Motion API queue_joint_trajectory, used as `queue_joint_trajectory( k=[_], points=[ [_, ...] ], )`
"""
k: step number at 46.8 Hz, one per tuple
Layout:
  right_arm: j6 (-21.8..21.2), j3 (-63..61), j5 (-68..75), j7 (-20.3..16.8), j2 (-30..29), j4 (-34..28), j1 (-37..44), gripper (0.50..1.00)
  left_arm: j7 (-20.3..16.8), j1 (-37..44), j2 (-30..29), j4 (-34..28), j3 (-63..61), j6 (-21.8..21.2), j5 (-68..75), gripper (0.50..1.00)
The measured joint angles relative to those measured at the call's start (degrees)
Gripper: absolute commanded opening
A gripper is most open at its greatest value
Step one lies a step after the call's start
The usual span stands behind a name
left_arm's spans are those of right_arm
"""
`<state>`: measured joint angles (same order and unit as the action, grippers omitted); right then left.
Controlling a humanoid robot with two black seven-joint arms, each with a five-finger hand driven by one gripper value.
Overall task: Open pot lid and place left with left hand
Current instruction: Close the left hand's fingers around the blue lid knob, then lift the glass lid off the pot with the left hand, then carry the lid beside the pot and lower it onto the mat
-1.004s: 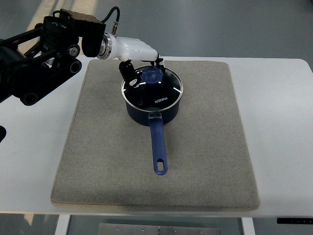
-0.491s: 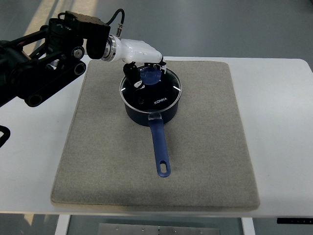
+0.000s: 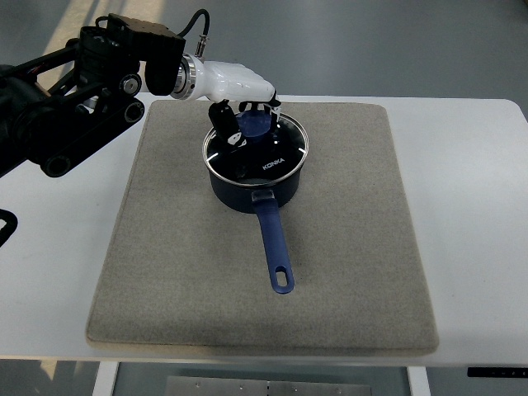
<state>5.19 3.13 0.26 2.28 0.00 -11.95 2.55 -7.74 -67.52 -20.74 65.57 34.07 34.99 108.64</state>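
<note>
My left robot hand [image 3: 247, 111] is reaching in from the upper left, its white shell and dark fingers [image 3: 221, 124] curling around the blue knob [image 3: 255, 124] of the lid [image 3: 257, 148], so I am reading this as a grip on the knob, though how firm I cannot tell. The lid is looking tilted on the pot [image 3: 256, 169], its far edge riding a little high, so I am judging the lift as only just starting; the carry to the left and the set-down are all to come. The lid is round glass with a bright metal rim, glossy and smooth. The pot is dark blue enamel with a long blue handle [image 3: 275, 247] pointing toward me. It is sitting on a coarse grey felt mat [image 3: 346, 247] over the plain white worktop [image 3: 470, 206].
</note>
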Motion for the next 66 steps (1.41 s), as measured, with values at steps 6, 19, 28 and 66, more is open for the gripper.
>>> queue_joint_trajectory(
  k=[6, 19, 28, 66],
  points=[
    [0.0, 0.0, 0.0, 0.0, 0.0, 0.0, 0.0, 0.915, 0.0, -0.2, 0.0, 0.0, 0.1, 0.0, 0.1, 0.5],
    [0.0, 0.0, 0.0, 0.0, 0.0, 0.0, 0.0, 0.915, 0.0, -0.8, -0.4, 0.3, 0.2, 0.0, 1.1, 0.5],
    [0.0, 0.0, 0.0, 0.0, 0.0, 0.0, 0.0, 0.915, 0.0, -1.1, -1.3, 0.4, 0.5, 0.0, 1.1, 0.5],
    [0.0, 0.0, 0.0, 0.0, 0.0, 0.0, 0.0, 0.915, -0.1, 2.2, -13.7, 0.0, 0.9, 0.0, 3.0, 0.5]
  ],
)
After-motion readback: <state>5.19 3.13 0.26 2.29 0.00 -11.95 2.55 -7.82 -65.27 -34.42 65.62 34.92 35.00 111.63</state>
